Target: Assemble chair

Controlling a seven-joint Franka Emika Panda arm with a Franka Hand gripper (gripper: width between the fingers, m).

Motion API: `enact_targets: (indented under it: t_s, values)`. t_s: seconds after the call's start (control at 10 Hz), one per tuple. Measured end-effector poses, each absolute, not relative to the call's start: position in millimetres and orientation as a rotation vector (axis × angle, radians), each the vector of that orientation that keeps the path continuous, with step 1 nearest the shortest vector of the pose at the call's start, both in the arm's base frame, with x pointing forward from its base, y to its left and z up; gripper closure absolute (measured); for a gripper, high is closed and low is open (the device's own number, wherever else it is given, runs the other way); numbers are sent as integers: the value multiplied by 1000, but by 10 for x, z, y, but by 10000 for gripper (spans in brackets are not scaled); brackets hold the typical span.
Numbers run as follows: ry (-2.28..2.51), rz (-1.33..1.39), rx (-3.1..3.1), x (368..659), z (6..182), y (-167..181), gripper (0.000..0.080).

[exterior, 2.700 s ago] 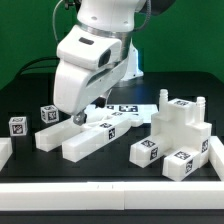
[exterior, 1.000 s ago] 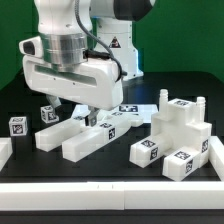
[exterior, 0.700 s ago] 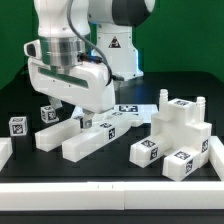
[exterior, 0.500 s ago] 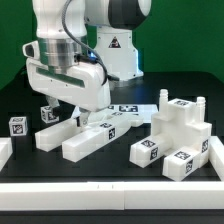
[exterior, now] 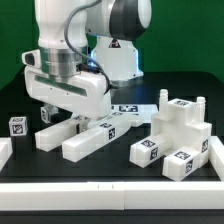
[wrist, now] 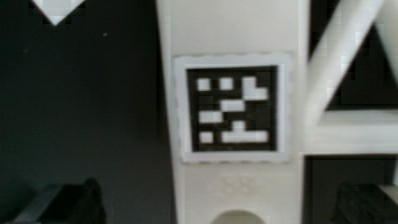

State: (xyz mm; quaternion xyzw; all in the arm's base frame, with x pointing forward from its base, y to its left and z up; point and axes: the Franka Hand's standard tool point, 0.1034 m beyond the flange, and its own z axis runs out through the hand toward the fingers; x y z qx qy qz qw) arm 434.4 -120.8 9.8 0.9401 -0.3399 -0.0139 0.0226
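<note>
**Centring the open fingers over the tagged chair bar**

I am hovering low with the fingers (wrist: 63, 203) spread wide and gripping nothing. The tagged chair bar (wrist: 231, 60) is lying flat on the surface (exterior: 100, 172), directly between them.

I am reading this as the approach to a pick. I am aiming to come straight down with the bar's long edges square to the pads and an even gap on each side, so closing is not twisting it.

The bar is one side of a braced chair panel (wrist: 352, 132), and the rest of the panel is lying next to one finger. I cannot tell whether they touch, so I am watching that finger for a nudge. The stacked chair blocks (exterior: 180, 125) are sitting well apart from the fingers and are posing no risk.
</note>
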Motion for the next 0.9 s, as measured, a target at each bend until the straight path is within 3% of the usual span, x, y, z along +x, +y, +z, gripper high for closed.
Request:
enact_targets:
  t_s: [0.4,0.6,0.7,0.8,0.9]
  values:
    - [-1038,-33,2912,4327,63,-1165,150]
    - [-1038,-33,2912,4328,63,-1164,413]
    - [-1038,-29,2912,4336,70,-1165,413]
    - [-1038,-31,2916,4355,96,-1154,511]
    - [-1040,-63,2931,4414,186,-1101,511]
